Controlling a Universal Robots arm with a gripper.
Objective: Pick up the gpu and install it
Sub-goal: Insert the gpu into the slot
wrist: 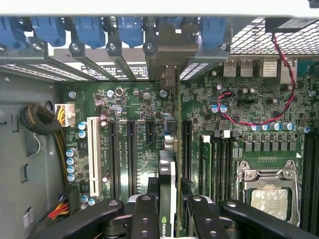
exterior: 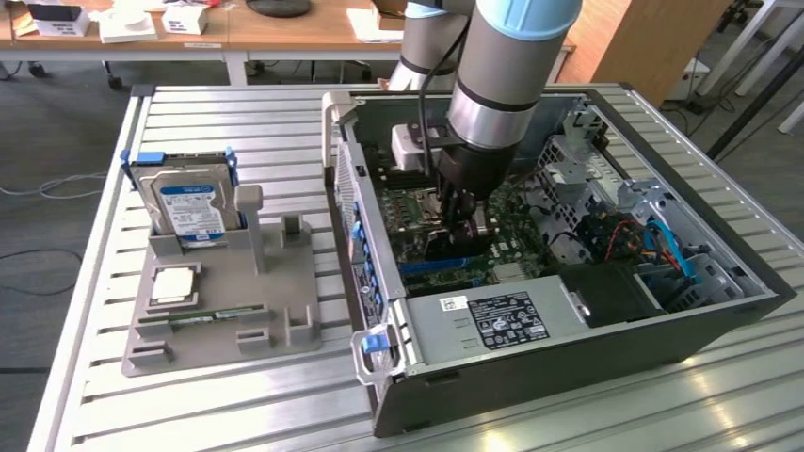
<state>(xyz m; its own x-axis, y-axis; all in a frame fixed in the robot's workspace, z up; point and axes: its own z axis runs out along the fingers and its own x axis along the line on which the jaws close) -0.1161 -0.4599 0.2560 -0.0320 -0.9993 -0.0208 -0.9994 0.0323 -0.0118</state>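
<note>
The gpu (wrist: pixel 168 172) stands edge-on, pinched between the fingers of the claw (wrist: pixel 171 211). Its silvery bracket (wrist: pixel 168 74) reaches ahead of the claw to the rear slot row with blue clips (wrist: pixel 89 30). Under the claw lies the green motherboard (wrist: pixel 139 149) (whether the card is seated, I can't tell), with the CPU socket (wrist: pixel 269 189) just beside. Well apart from the claw, outside the computer case (exterior: pixel 703 330), a hard drive (exterior: pixel 188 202) stands in a gray holder (exterior: pixel 214 282).

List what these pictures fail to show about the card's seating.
1. Wrist view: the thin dark expansion card stands edge-on in the black gripper, hiding its own contact edge; seating cannot be judged.
2. Exterior view: the card shows below the gripper but hides its slot.
</note>
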